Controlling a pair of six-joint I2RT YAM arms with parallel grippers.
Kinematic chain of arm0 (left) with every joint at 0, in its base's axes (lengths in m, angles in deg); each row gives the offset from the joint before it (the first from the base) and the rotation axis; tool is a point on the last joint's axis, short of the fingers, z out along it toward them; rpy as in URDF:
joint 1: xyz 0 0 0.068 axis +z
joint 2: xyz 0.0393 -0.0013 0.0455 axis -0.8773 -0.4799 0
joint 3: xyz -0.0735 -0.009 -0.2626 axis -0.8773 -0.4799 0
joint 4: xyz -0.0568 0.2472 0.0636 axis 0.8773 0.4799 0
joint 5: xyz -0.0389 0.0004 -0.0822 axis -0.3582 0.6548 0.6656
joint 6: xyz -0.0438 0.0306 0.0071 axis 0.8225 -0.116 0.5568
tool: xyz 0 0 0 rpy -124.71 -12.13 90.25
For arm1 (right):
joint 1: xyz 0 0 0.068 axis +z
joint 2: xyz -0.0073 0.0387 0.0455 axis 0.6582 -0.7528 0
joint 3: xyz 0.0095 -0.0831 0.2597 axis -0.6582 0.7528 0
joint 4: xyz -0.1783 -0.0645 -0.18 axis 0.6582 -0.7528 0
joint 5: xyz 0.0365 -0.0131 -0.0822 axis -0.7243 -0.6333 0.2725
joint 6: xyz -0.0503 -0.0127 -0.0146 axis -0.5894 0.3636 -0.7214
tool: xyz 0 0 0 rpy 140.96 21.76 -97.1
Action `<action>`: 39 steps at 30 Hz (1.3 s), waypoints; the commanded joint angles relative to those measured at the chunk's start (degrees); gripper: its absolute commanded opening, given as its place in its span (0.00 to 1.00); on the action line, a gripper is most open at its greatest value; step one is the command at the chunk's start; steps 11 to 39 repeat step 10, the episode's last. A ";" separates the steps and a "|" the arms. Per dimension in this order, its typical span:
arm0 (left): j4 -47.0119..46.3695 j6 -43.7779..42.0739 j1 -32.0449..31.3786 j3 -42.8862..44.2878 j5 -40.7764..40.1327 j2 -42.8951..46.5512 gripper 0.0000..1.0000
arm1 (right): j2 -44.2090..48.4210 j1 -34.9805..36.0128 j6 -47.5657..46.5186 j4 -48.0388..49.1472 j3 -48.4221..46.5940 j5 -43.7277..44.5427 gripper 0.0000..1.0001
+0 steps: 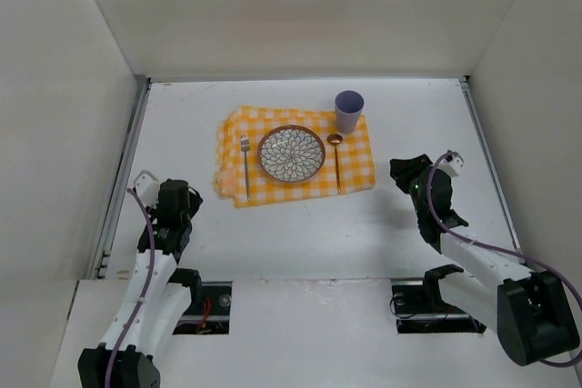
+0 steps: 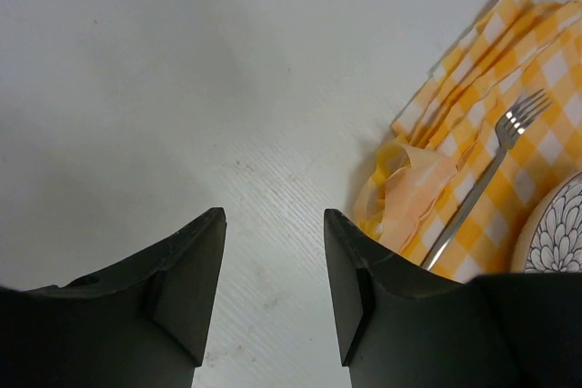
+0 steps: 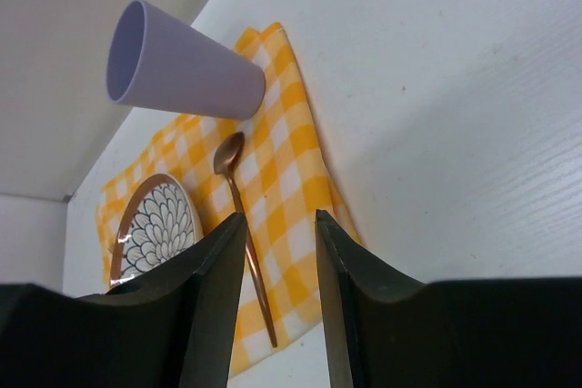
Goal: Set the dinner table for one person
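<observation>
On the dinner table [image 1: 300, 233] the checked cloth [image 1: 356, 148] carries plate [image 1: 291, 153], fork [image 1: 245, 166], spoon [image 1: 336, 161] and, seemingly on its far corner, a cup [image 1: 348, 112]. The left gripper [image 2: 273, 217] is part open and the right gripper [image 3: 278, 217] stands parted, both empty.

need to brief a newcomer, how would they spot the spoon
Find the yellow checked cloth with a round patterned plate at its centre. The spoon lies just right of the plate. It is copper-coloured, unlike the silver fork on the left.

Overhead and low wrist views share cloth [image 1: 355, 152].
</observation>
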 commanded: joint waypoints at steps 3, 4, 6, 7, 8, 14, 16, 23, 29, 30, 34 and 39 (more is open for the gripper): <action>-4.98 0.72 -0.19 0.15 4.07 -2.20 0.44 | -1.34 0.48 0.81 4.93 -1.73 -1.42 0.43; -5.25 0.72 -0.36 -0.02 3.98 -2.29 0.44 | -1.25 0.48 0.81 4.93 -1.73 -1.68 0.43; -5.95 0.80 -0.28 -0.46 4.15 -2.73 0.42 | -0.72 0.48 0.72 4.93 -1.73 -1.69 0.43; -6.04 0.81 -0.28 -0.46 4.15 -2.99 0.42 | -0.72 0.48 0.72 4.93 -1.64 -1.51 0.43; -6.04 0.54 -0.28 -0.11 4.15 -3.43 0.43 | -0.90 0.48 0.72 4.93 -1.64 -1.51 0.43; -6.04 0.02 -0.54 0.33 4.24 -3.61 0.44 | -1.34 0.48 0.81 4.93 -1.90 -1.95 0.43; -6.04 0.02 -0.54 0.33 4.24 -3.61 0.44 | -1.34 0.48 0.81 4.93 -1.90 -1.95 0.43; -6.04 0.02 -0.54 0.33 4.24 -3.61 0.44 | -1.34 0.48 0.81 4.93 -1.90 -1.95 0.43; -6.04 0.02 -0.54 0.33 4.24 -3.61 0.44 | -1.34 0.48 0.81 4.93 -1.90 -1.95 0.43; -6.04 0.02 -0.54 0.33 4.24 -3.61 0.44 | -1.34 0.48 0.81 4.93 -1.90 -1.95 0.43; -6.04 0.02 -0.54 0.33 4.24 -3.61 0.44 | -1.34 0.48 0.81 4.93 -1.90 -1.95 0.43; -6.04 0.02 -0.54 0.33 4.24 -3.61 0.44 | -1.34 0.48 0.81 4.93 -1.90 -1.95 0.43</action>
